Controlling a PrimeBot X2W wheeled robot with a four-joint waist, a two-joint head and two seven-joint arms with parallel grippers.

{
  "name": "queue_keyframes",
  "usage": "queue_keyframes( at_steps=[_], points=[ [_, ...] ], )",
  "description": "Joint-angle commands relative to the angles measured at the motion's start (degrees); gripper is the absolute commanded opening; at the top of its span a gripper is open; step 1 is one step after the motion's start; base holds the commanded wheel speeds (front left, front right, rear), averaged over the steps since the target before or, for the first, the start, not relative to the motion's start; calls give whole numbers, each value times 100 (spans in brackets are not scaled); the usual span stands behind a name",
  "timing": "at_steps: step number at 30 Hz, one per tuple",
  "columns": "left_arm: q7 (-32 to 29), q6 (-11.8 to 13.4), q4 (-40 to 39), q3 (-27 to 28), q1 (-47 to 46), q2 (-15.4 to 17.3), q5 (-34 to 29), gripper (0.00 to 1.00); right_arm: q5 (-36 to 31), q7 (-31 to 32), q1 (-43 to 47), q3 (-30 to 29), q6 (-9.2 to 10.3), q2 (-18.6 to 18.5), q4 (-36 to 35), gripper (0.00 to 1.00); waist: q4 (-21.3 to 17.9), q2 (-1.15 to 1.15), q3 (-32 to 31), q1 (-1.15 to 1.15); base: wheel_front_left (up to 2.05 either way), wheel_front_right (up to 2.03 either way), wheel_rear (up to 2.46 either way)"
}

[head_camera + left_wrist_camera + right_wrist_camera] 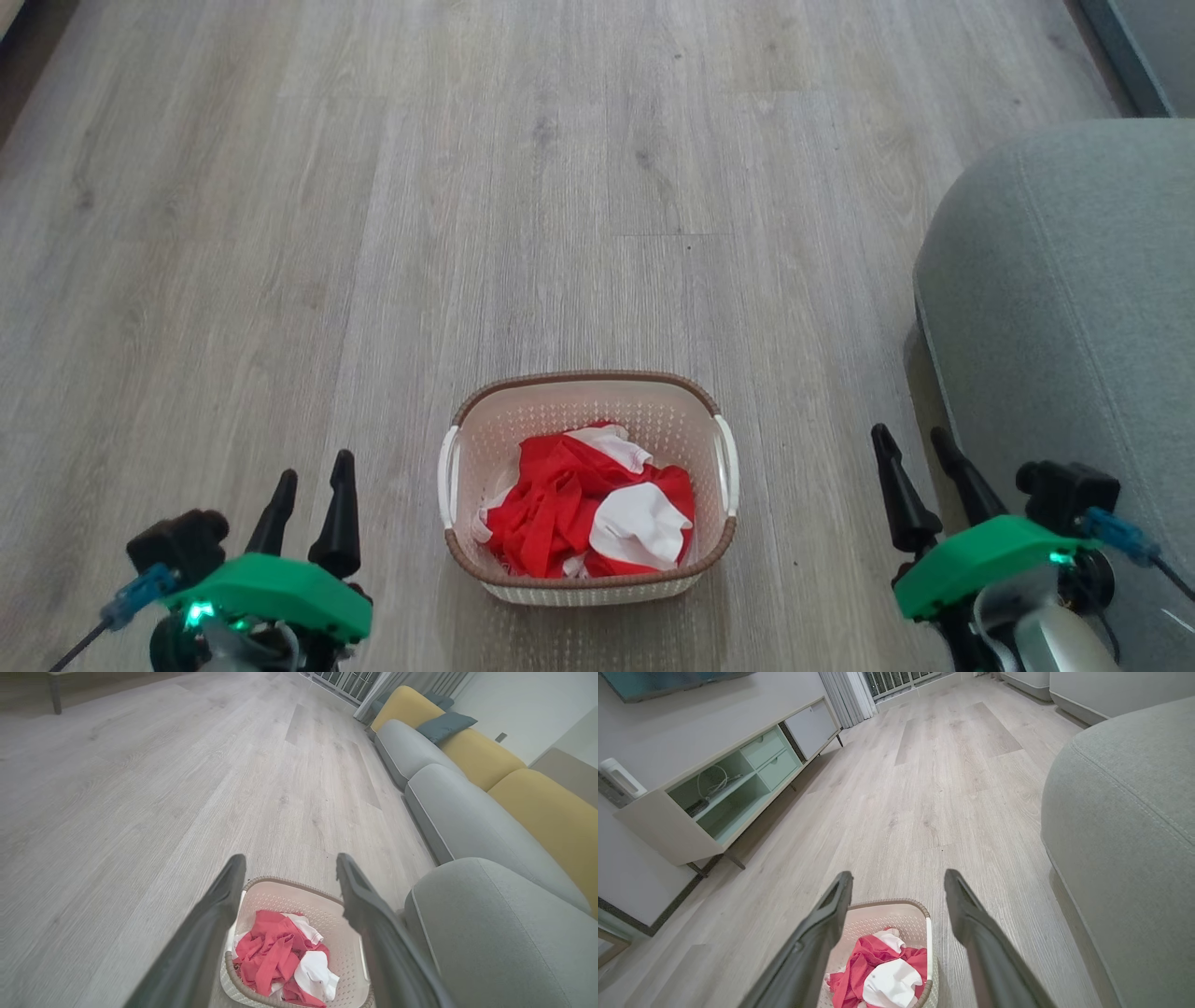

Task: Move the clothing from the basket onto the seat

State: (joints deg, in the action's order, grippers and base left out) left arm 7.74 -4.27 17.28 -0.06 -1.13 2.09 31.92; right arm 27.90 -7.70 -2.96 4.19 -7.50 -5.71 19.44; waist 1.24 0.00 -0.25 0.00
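Clearly, the basket (pixel 588 377) stands on the wooden floor (pixel 373 187) straight before the robot, between its two arms, so either arm can reach down into it. The clothing (pixel 569 509) lies crumpled in a heap inside, red with white patches, below the brown rim; nothing of it is on the seat (pixel 1074 308) yet. The seat rises at the right, near the basket, which I judge makes the carry short for the right arm. The left gripper (pixel 316 467) hovers apart from the basket's left side, fingers spread wide, holding and touching nothing. The right gripper (pixel 909 433) is also spread wide and empty, close by the seat's edge.
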Motion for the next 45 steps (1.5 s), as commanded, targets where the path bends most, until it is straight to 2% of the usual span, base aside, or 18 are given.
queue_keyframes(
  at_steps=[1, 17, 38, 45],
  points=[
    [106, 35, -238, 94, -293, 61, -248, 100, -226, -106, -292, 114, 1, -107, -166, 100, 1, 0, -6, 0, 0, 0, 0],
    [375, 21, -336, 95, -268, 69, -1519, 100, -897, -377, -322, 107, 1, -66, -128, 100, 7, 0, -4, 0, 0, 0, 0],
    [726, -48, -263, 139, -350, 78, -2828, 100, -1922, -730, -402, 162, 1, -70, -40, 100, -6, 0, 34, 0, 0, 0, 0],
    [726, -62, -251, 138, -320, 78, -2823, 100, -1877, -730, -377, 189, 1, -63, -20, 100, 0, 0, -5, 0, 0, 0, 0]
  ],
)
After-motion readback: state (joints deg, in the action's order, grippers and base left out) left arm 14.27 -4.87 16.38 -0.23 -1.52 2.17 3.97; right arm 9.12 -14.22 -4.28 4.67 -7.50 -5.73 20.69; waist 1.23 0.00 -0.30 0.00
